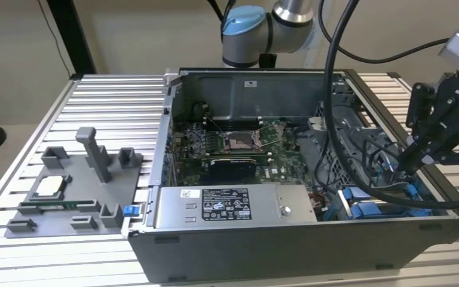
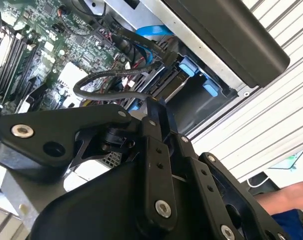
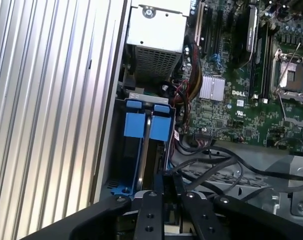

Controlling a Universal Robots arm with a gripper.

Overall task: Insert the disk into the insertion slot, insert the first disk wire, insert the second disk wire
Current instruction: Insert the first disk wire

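Hovering above the slot point(image 3: 141, 125), my gripper point(image 3: 167, 182) pinched a wire point(image 3: 206, 162); I reckoned squaring it up before pressing mattered.

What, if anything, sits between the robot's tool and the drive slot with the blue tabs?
Nothing solid that I can see. The tool hangs right at the edge of the insertion slot, near its blue tabs. Loose black cables loop beside the tool's tip, toward the circuit board, close enough to crowd it.
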